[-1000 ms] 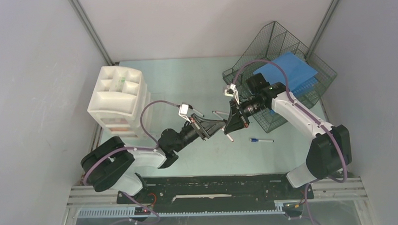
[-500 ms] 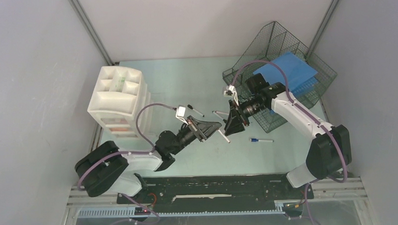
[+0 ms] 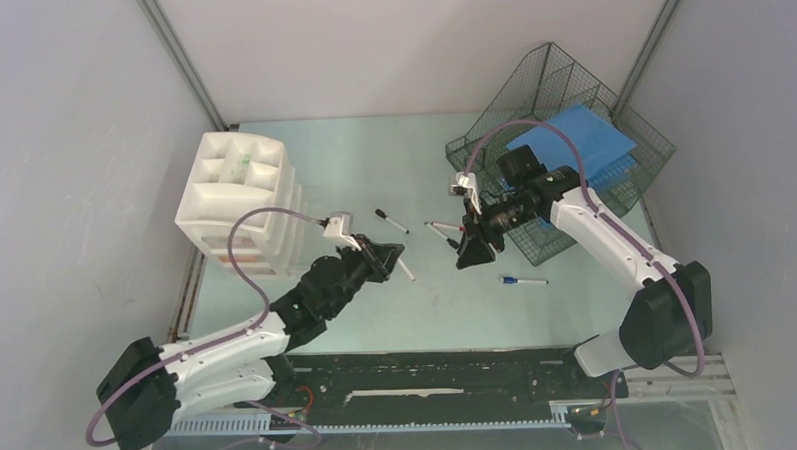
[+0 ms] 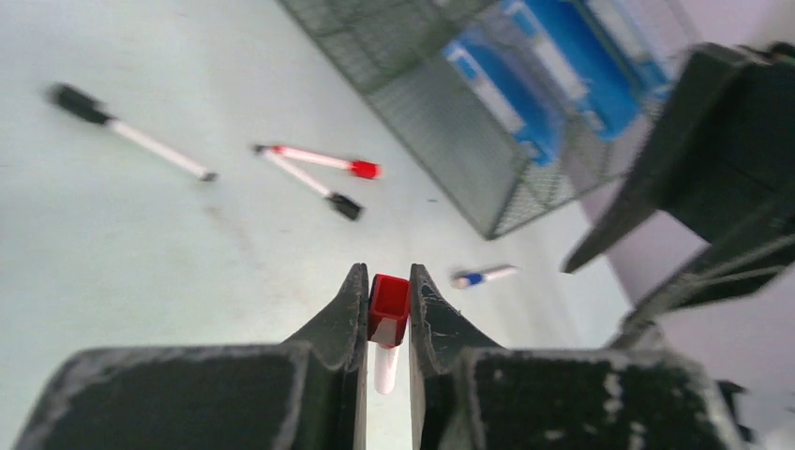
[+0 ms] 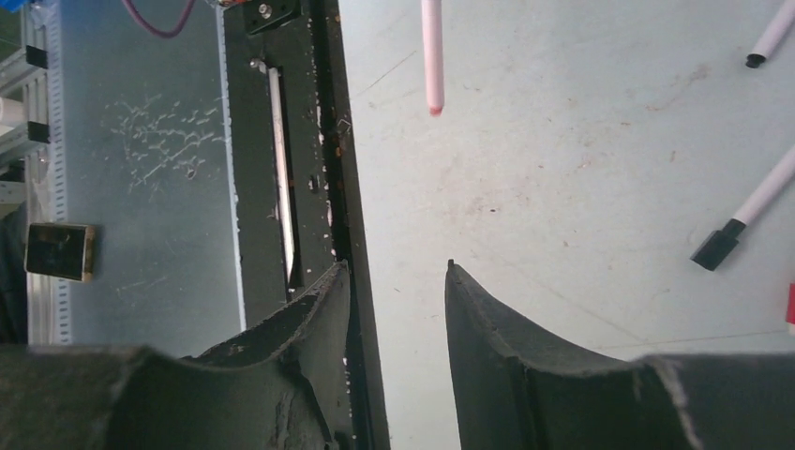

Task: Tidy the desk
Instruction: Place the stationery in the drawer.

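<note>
Jaws of the left gripper (image 4: 386, 281) are pinching a white marker (image 4: 388, 309) by its red end, pressing on it from both sides. This gripper is hovering left of the middle of the desk (image 3: 352, 157), closer to the near edge than the far one. The right gripper (image 5: 398, 267) is hanging over the middle of the desk, a little farther in and apart from the left one. Its jaws are standing spread with nothing between them, and bare tabletop is showing through the gap.

The desk, a pale mint-green top, is carrying everything. A black rail (image 3: 430, 369) is running along its near edge. A blue-capped marker (image 3: 522, 280) is lying right of the middle. Just left of the right gripper, a red-capped marker (image 4: 319, 161) and a black-capped marker (image 4: 309, 180) are lying with one end of each meeting in a narrow V. Another marker with a black cap (image 3: 391, 220) is lying alone to their left. A white drawer unit (image 3: 236, 201) is standing against the left edge. A dark wire-mesh tray (image 3: 560, 79) is sitting tilted in the far right corner, holding flat blue items (image 3: 582, 144). Grey walls (image 3: 418, 44) are closing in the left, far and right sides.
</note>
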### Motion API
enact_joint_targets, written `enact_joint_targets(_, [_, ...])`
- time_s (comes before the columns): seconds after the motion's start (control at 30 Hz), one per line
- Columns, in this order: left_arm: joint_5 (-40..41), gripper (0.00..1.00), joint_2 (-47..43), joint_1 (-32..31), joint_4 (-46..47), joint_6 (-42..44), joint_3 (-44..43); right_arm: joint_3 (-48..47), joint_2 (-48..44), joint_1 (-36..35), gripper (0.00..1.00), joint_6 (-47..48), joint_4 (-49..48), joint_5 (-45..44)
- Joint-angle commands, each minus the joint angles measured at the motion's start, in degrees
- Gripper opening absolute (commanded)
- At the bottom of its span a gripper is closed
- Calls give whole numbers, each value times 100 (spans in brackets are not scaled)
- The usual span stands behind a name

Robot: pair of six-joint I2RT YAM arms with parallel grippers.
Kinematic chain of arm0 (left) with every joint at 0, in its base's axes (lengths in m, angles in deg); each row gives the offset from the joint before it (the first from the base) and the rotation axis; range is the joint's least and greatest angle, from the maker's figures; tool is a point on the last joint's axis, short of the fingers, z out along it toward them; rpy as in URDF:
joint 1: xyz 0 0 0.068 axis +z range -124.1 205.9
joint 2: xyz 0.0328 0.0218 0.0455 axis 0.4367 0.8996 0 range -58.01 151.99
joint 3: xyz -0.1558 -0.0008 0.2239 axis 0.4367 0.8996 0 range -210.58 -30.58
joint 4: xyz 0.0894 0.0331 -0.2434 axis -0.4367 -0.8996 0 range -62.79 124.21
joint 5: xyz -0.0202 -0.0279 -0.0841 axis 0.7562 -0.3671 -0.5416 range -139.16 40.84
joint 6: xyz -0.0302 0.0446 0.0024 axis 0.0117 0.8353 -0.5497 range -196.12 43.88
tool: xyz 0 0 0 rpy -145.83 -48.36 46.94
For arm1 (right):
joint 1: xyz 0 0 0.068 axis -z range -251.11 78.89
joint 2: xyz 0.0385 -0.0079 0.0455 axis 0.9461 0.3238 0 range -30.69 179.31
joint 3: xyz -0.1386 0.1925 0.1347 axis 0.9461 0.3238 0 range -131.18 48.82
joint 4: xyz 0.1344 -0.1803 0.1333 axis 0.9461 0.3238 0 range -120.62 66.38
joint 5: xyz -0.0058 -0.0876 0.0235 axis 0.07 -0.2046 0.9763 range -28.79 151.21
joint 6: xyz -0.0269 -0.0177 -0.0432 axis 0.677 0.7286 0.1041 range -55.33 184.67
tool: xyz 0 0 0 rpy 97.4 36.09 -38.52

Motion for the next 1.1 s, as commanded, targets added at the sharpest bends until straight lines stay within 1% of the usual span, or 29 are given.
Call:
enact_joint_targets(0.0, [1577, 0, -500, 32, -2338, 932, -614, -137, -213, -13, 49, 148, -83, -258])
enact_joint_targets(0.1, [2420, 0, -596, 70, -3424, 1226, -907, -125, -240, -22, 50, 154, -114, -346])
enact_joint_targets(0.2, [3036, 0, -425, 241, -4247, 1430, -1268, -119, -250, -32, 50, 165, -115, -458])
enact_joint_targets(0.27, [3250, 0, -221, 443, -4654, 1508, -1475, -114, -249, -29, 50, 166, -127, -513])
enact_joint_targets(0.33, [3310, 0, -35, 680, -4857, 1589, -1594, -97, -255, -36, 50, 161, -162, -559])
enact_joint_targets(0.67, [3496, 0, 395, 1403, -4832, 2120, -1891, -68, -205, -71, 49, 156, -207, -769])
enact_joint_targets(0.8, [3623, 0, 510, 1529, -4797, 2270, -2018, -72, -181, -97, 50, 165, -212, -834])
enact_joint_targets(1.07, [3617, 0, 707, 1745, -4526, 2626, -2247, -69, -152, -143, 50, 181, -215, -931])
